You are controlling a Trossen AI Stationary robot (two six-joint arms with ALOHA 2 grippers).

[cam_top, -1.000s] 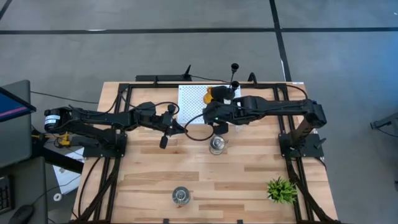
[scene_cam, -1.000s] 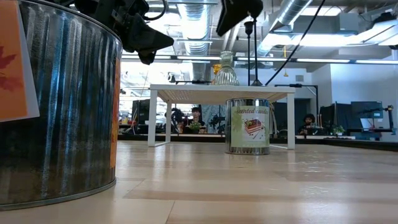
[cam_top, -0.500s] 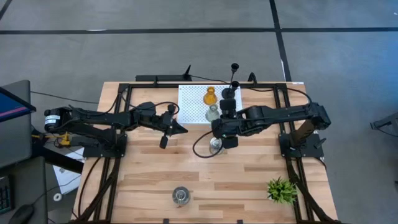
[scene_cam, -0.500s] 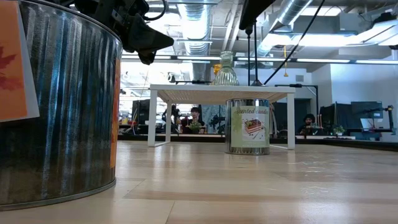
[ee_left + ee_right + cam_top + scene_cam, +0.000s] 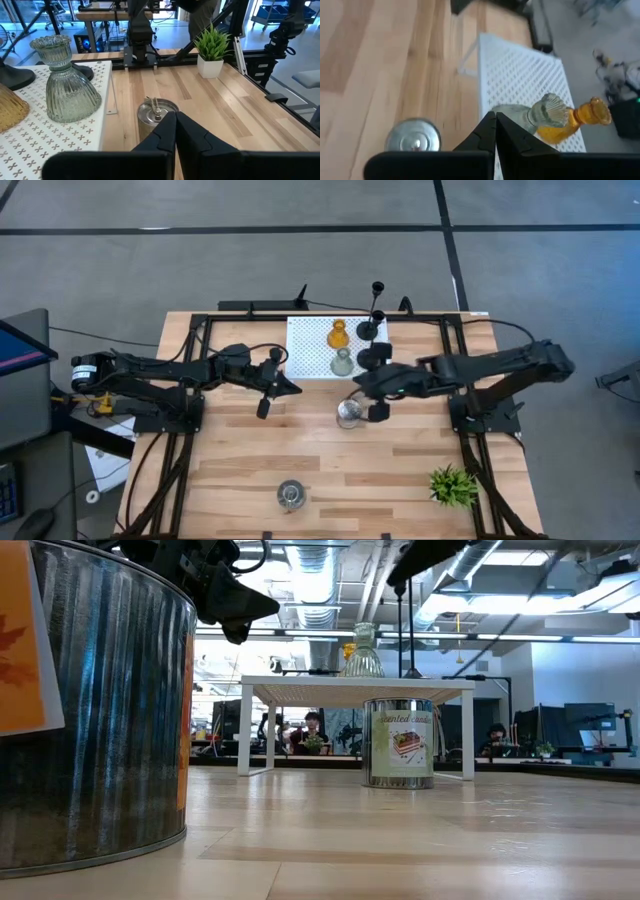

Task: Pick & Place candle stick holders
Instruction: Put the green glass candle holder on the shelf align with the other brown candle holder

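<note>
Right gripper (image 5: 357, 387) pressed together, nothing pinched, silvery jar (image 5: 349, 412) just below it, white stand (image 5: 310, 348) beside, left gripper (image 5: 296, 388) likewise pressed together, held apart.

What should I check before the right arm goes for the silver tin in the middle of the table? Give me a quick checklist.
1. Right gripper empty: ok, fingers shut on nothing.
2. Right gripper open enough for the tin: not ok, shut.
3. Silvery tin upright on the table: ok.
4. Left gripper clear of the tin: ok, it hangs off to one side, shut.
5. Free space on the white stand: ok; amber holder, grey-green holder and a black holder occupy one end.
</note>
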